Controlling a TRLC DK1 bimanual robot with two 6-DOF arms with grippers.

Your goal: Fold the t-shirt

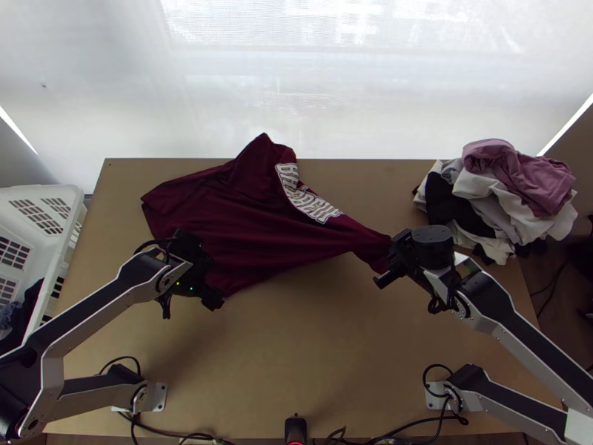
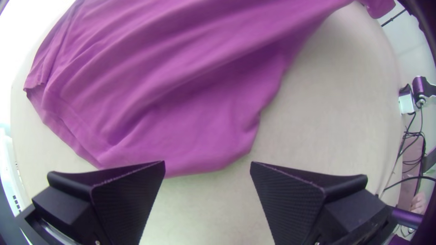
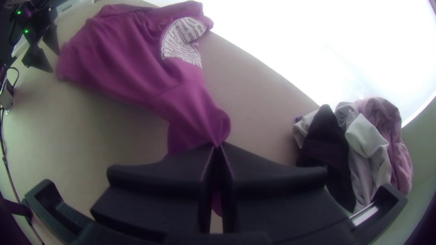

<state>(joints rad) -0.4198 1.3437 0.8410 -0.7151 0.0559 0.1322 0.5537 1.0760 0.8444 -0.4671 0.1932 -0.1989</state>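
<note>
A dark red t-shirt [image 1: 244, 215] with white lettering lies loosely spread and askew over the table's far left and middle, one part drawn out to the right. At that drawn-out end is my right gripper [image 1: 389, 274]; in the right wrist view my right gripper [image 3: 217, 147] is shut on a bunched bit of the shirt [image 3: 136, 68]. My left gripper [image 1: 215, 297] is at the shirt's near left edge. In the left wrist view my left gripper [image 2: 207, 168] stands open beside the rim of the shirt [image 2: 181, 100], with bare table between its fingers.
A pile of clothes [image 1: 504, 193] in pink, white, grey and black lies at the table's far right corner. A white basket [image 1: 44, 200] with dark cloth inside stands off the left edge. Bare wood of the table [image 1: 311, 348] stretches in front of the shirt.
</note>
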